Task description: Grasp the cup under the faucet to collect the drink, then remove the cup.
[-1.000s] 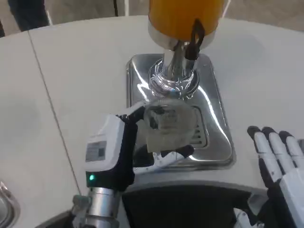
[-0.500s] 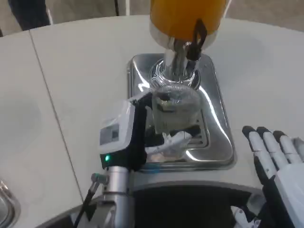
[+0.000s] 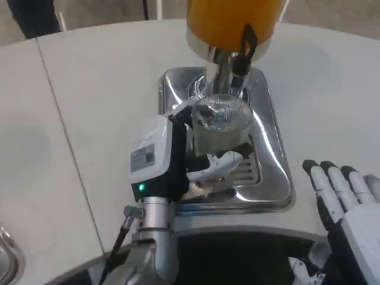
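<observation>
Cup (image 3: 221, 127), glare-blurred, partly behind left hand (image 3: 172, 160).

The work surface is a white table (image 3: 107, 83) with a rounded far edge. A thin dark seam (image 3: 65, 142) runs across the top from the upper left toward the near edge. The finish is matte, under even, diffuse lighting. Beyond the far edge, a tan floor (image 3: 89, 12) is visible. A dark blue shape (image 3: 32, 15) stands at the upper left corner; its identity cannot be determined. A metallic rim (image 3: 9, 261) shows at the lower left corner.
</observation>
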